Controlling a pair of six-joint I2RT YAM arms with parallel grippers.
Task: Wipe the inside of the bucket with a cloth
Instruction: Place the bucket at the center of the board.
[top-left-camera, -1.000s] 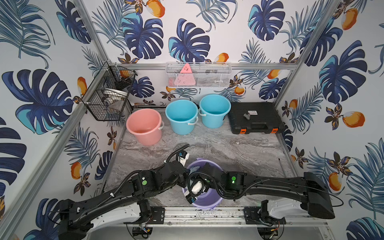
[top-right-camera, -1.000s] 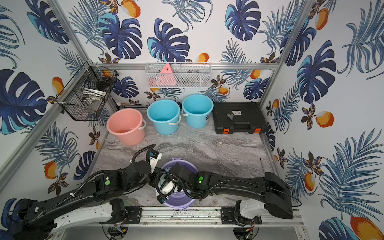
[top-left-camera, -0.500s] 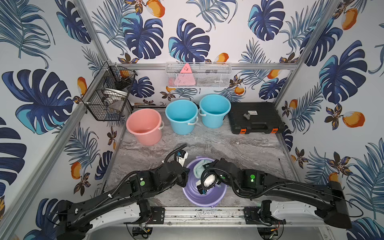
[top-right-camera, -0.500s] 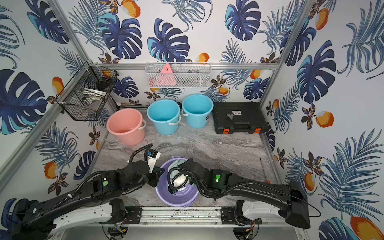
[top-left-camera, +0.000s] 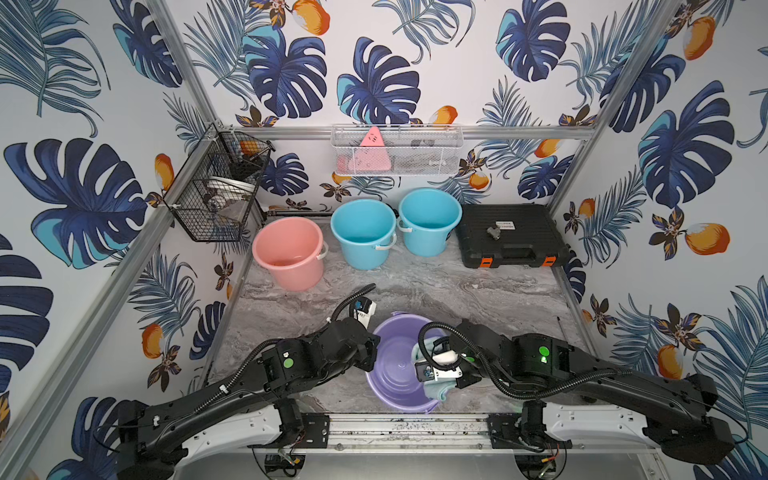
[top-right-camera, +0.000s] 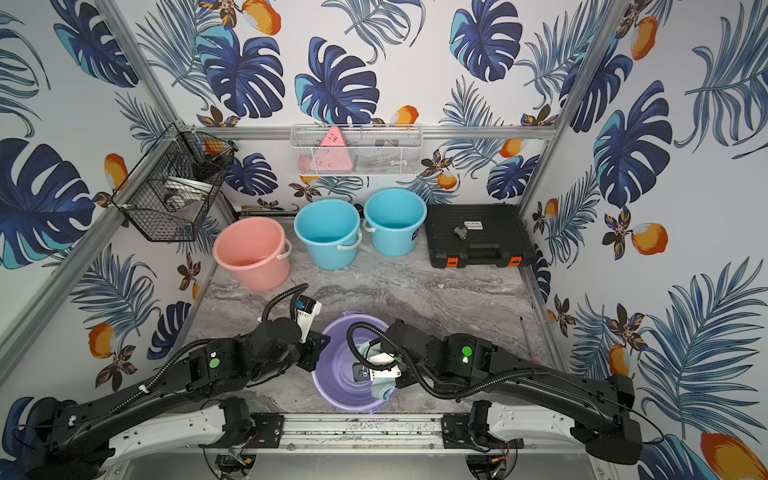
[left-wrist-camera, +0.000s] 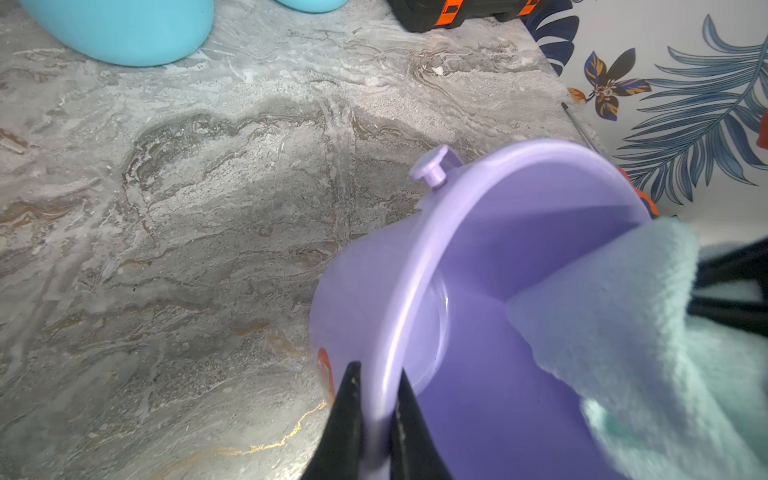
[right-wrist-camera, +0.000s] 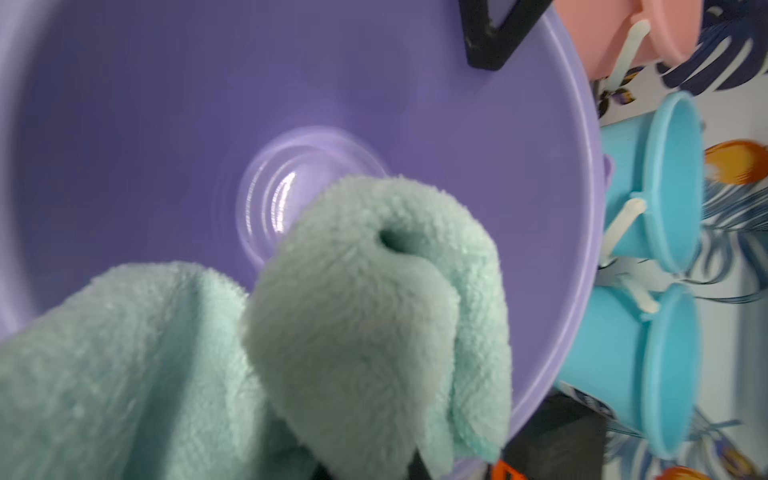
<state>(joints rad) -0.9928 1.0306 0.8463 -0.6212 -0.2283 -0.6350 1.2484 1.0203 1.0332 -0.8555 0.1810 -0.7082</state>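
Between right fingers (left-wrist-camera: 731, 316), the cloth (right-wrist-camera: 353, 332)

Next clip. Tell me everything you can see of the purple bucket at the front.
The purple bucket is smooth, glossy lilac plastic, round, with a rolled rim, concentric rings in its base, a handle knob but no handle showing, and an orange mark outside. It is at the front of the marble table, mouth upward, perhaps slightly tipped. The left gripper is shut on its rim; the cloth lies against its inner wall.
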